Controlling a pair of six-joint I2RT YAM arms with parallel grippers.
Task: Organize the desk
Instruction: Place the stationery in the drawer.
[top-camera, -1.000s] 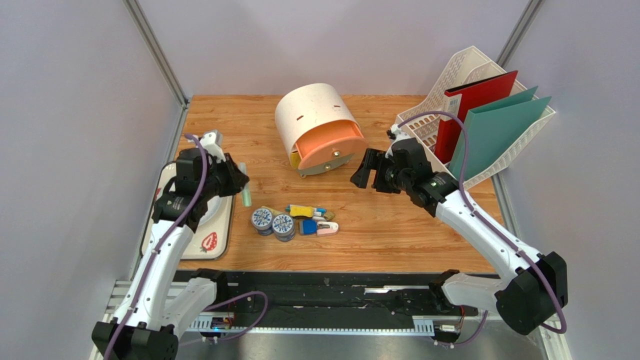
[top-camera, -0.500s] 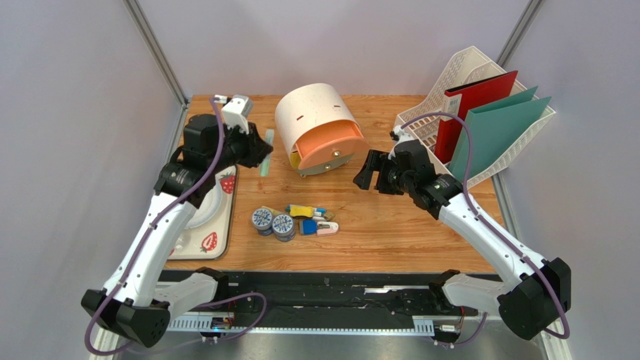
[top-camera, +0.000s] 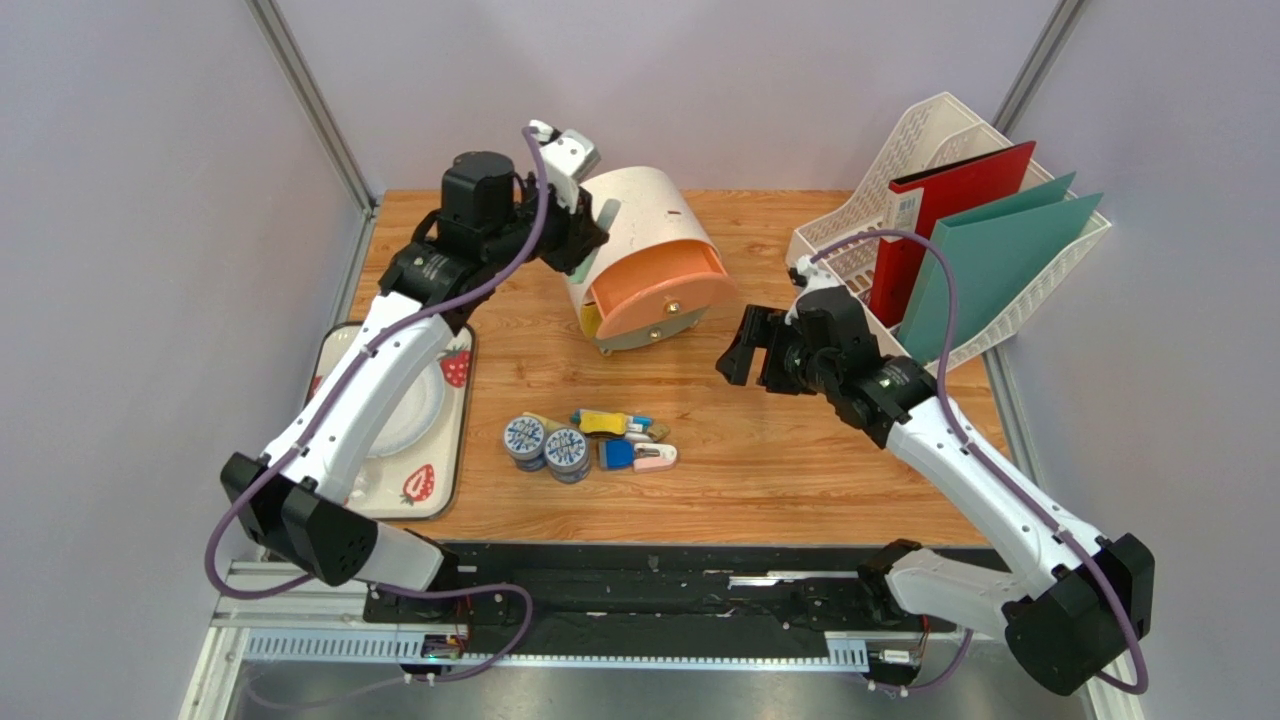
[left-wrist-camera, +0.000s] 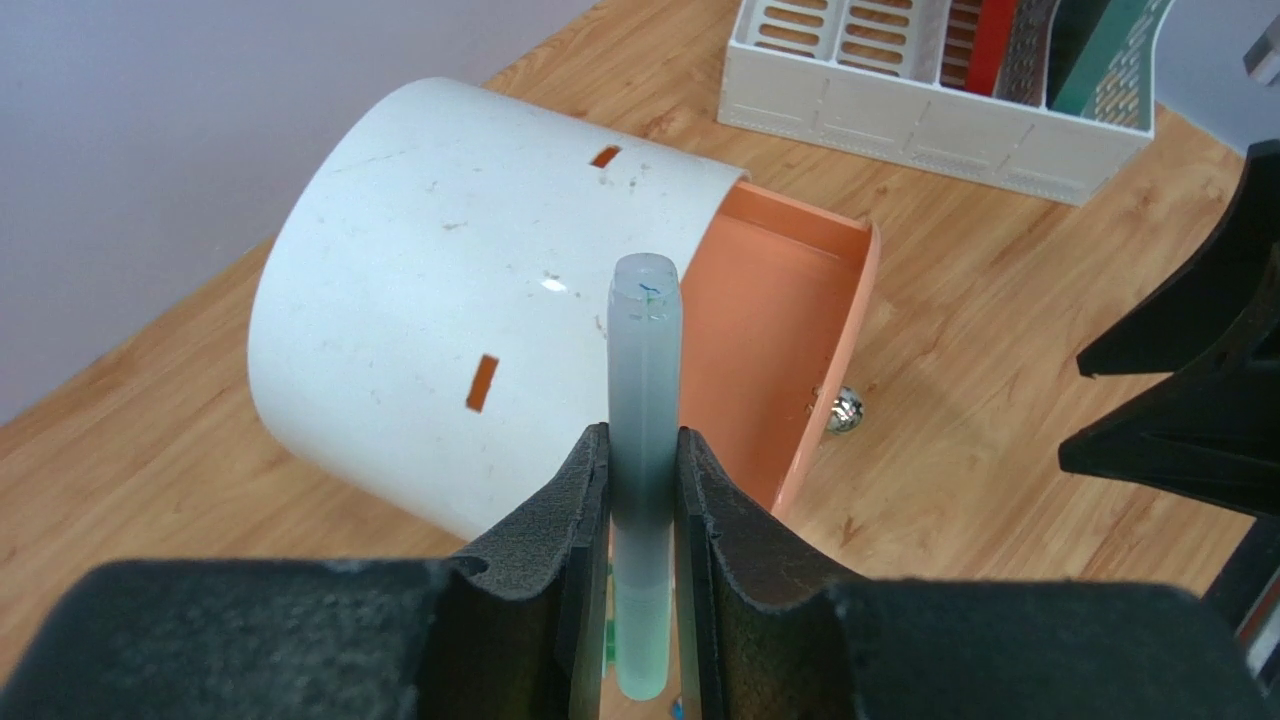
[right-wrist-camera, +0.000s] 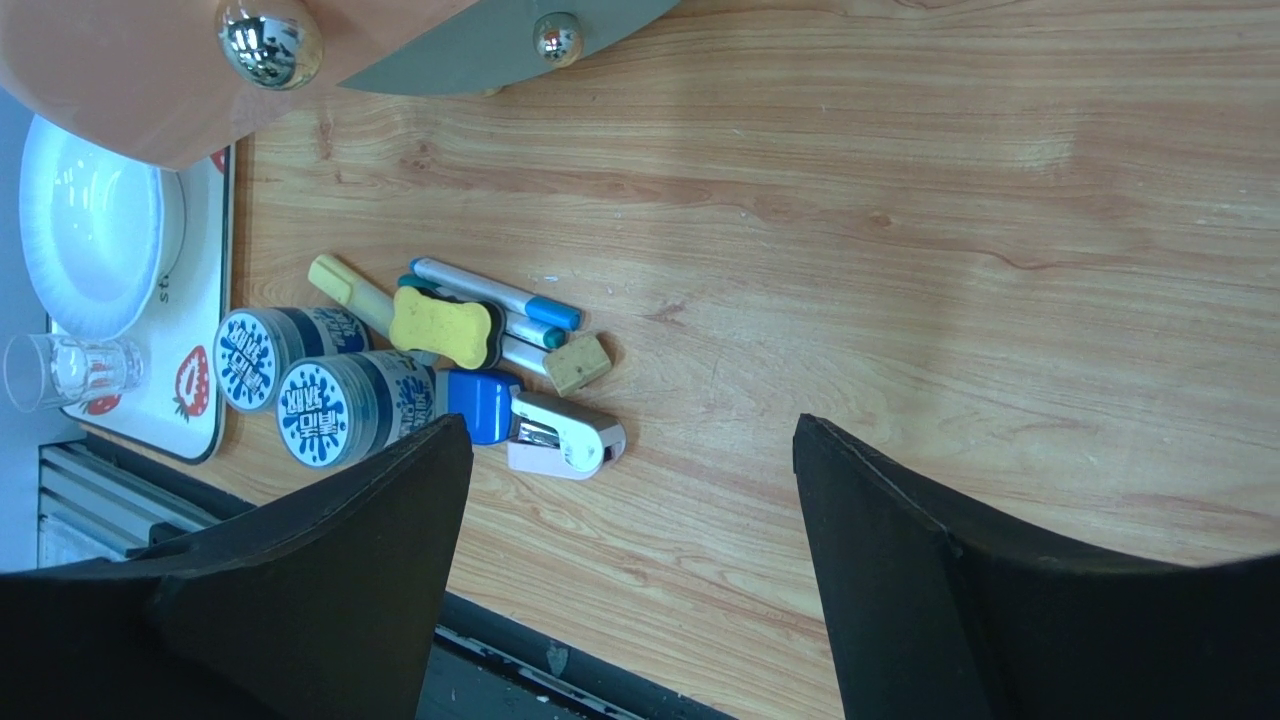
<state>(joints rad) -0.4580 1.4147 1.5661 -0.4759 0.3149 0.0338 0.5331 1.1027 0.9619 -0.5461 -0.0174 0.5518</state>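
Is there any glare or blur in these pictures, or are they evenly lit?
Top external view: soft, even light, faint shadows on the desk. Right wrist view: bright glints on the larger metal knob. Left wrist view: the pale-green tube looks sharp.

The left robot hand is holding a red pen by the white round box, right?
Not red. The left wrist view shows the left gripper holding a pale green pen by the white round box.

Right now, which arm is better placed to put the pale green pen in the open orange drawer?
Left. The left fingers grip the pen close above the orange drawer; the right fingers hang open and empty over the desk.
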